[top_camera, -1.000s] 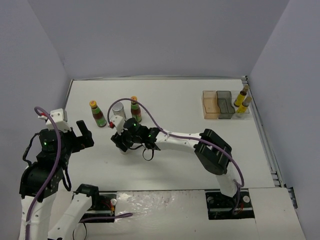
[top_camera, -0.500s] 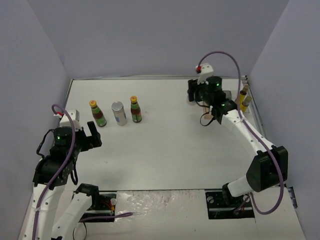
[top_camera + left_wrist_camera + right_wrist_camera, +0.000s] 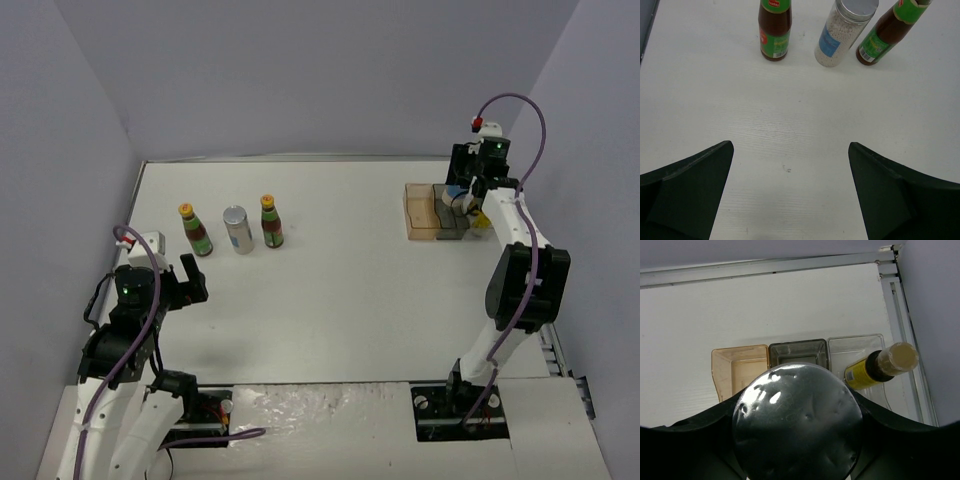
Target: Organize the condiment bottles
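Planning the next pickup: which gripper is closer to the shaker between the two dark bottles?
Left. The left gripper sits near-left of the shaker; the right gripper is far right, above the tray.

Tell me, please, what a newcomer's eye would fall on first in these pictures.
First, the silver-topped shaker fills the right wrist view, gripped by the right pincer over the compartment tray at the far right. Next, a row at the far left: a dark bottle, a second shaker and another dark bottle, with the open left pincer facing them.
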`<act>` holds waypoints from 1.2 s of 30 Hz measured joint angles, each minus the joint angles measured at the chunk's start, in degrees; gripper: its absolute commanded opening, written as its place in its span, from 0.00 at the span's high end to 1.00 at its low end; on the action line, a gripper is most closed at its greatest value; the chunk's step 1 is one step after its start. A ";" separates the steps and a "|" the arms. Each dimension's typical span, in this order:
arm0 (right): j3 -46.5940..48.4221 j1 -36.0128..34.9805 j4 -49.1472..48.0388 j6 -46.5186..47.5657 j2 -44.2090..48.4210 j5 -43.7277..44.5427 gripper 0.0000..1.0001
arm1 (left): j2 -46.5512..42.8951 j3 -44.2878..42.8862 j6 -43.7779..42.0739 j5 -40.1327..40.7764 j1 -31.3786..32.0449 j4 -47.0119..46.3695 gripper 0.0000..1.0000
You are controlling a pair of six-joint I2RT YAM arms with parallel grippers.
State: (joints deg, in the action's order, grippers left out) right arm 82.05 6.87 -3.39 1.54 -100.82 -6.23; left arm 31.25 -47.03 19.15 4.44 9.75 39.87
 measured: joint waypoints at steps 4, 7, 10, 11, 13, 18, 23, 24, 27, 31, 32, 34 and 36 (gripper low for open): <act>1.58 0.33 -0.28 0.00 -4.84 -0.79 1.00 | -0.99 0.28 -0.43 0.27 -0.01 -1.01 0.03; 2.41 0.33 -0.45 0.02 -7.41 -1.13 1.00 | -1.47 0.41 -0.52 0.45 -0.01 -1.62 0.03; 3.02 0.33 -1.78 0.04 -9.53 -1.15 1.00 | -1.54 0.71 -0.52 0.47 -0.01 -1.97 0.03; 3.03 0.33 -2.24 0.04 -10.03 -1.09 1.00 | -1.52 0.82 -0.52 0.46 -0.01 -2.04 0.03; 3.03 0.35 -3.13 0.04 -10.70 -1.08 1.00 | -1.50 0.91 -0.52 0.46 -0.01 -2.04 0.03; 3.03 0.55 -5.42 0.00 -11.88 -1.06 1.00 | -1.41 0.91 -0.52 0.46 -0.01 -2.14 0.03; 3.03 0.88 -7.67 -0.07 -13.87 -0.45 0.97 | -1.21 0.91 -0.54 0.41 -0.01 -2.51 0.03; 3.03 0.94 -7.86 -0.13 -14.31 -0.34 0.96 | -1.12 0.91 -0.54 0.30 -0.01 -2.52 0.03; 3.03 1.02 -8.29 -0.25 -15.75 -0.15 0.84 | -0.77 0.92 -0.54 -0.09 -0.01 -2.53 0.03; 3.12 1.03 -9.52 -0.43 -16.43 -0.14 0.55 | -0.25 0.93 -0.54 -0.52 0.01 -2.53 0.03; 3.12 1.03 -9.56 -0.46 -16.43 -0.14 0.45 | -0.15 0.94 -0.54 -0.69 0.01 -2.53 0.03; 3.12 1.03 -9.56 -0.55 -16.43 -0.15 0.29 | 0.13 0.95 -0.54 -1.34 0.00 -2.55 0.03; 3.09 1.03 -9.58 -0.71 -16.38 -0.16 0.17 | 0.58 0.95 -0.52 -2.00 0.01 -2.54 0.03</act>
State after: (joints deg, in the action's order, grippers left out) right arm 85.14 7.90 -12.97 0.83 -117.20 -6.39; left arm 31.84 -46.09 18.63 2.45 9.76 37.34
